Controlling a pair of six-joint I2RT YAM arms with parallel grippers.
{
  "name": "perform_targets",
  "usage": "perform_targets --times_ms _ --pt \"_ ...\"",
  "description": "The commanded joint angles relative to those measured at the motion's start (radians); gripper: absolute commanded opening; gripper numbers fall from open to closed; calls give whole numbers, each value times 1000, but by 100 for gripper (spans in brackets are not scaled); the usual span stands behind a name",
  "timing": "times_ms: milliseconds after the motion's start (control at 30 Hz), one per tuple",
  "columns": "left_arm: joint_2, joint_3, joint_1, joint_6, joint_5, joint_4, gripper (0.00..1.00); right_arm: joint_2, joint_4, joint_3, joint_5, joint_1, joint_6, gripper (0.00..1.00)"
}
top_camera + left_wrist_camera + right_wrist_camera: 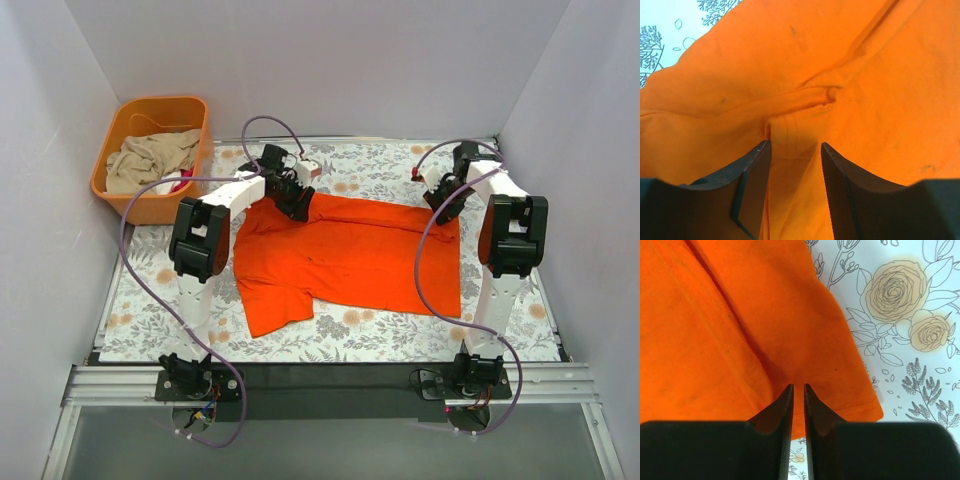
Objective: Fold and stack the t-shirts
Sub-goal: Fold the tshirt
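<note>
1 bright orange-red t-shirt (350,260) lies spread, sleeves toward the left, in the middle of the floral-clothed worktop (520,335), while a beige cloth (150,160) sits heaped in the orange tub (128,118) at the far left corner. The left tool (792,145) is down on the shirt's far left part with its 2 fingers moderately apart, straddling a raised fold of orange cloth. The right tool (798,386) is at the shirt's far right corner by the hem, its fingers drawn to a narrow slit; whether cloth is caught between them I cannot tell.
</note>
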Motion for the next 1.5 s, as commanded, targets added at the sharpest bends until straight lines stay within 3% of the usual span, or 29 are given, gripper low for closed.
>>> perform_targets --times_ms 0,333,600,967,1467 --pt "-22 37 -6 -18 -6 9 42 -29 -27 -13 9 -4 15 18" --pt "-5 71 -7 -37 -43 37 42 -26 -34 -13 9 -7 7 18" --pt "-1 65 -21 3 30 -31 24 -21 -39 -3 26 -8 3 20" --pt "-2 46 -24 -15 -13 -8 41 -13 -53 8 16 -10 1 22" --pt "47 114 -27 -17 -19 -11 39 -6 -62 9 27 -11 -10 22"
